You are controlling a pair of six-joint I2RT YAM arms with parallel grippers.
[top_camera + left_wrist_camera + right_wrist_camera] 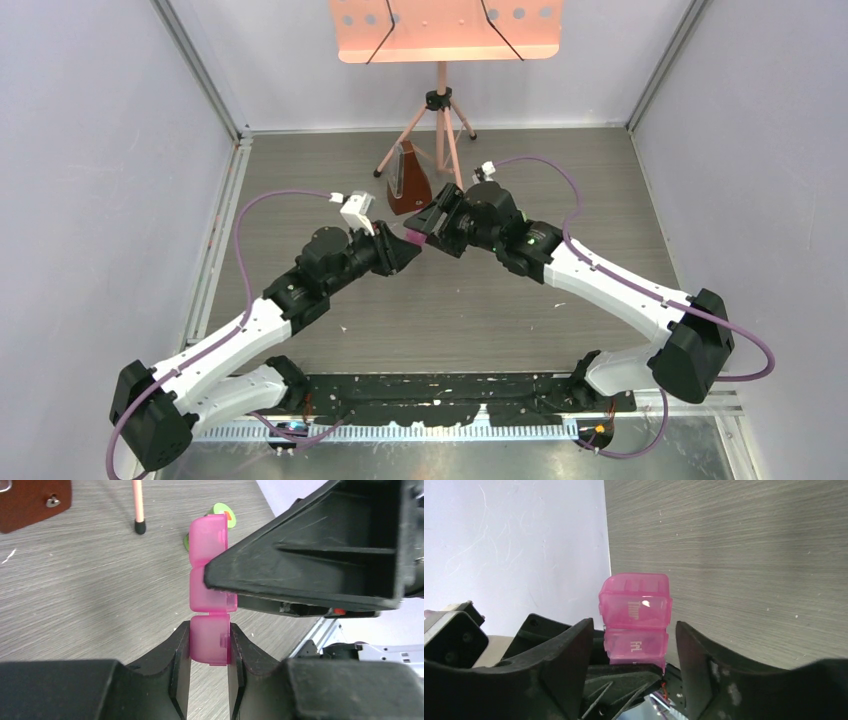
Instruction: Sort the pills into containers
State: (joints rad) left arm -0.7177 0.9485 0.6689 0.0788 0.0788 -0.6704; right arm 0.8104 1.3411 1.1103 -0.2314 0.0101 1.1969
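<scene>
left gripper (209, 631) pinches end compartment of pink pill box (206, 550); right gripper (633, 627), spread astride it, partly hides the middle compartment.

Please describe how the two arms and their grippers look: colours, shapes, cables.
Both the left arm and the right arm have white links and bulky black joints. A thin purple cable loops along each. The left gripper and right gripper are matte black, with wedge-shaped fingers.

Lighting even and diffuse from overhead; shadows faint. Small glare spot on the pill box (635, 615) lid. Left fingers (155, 680) slightly soft close to lens; table (450, 310) grain sharp.
</scene>
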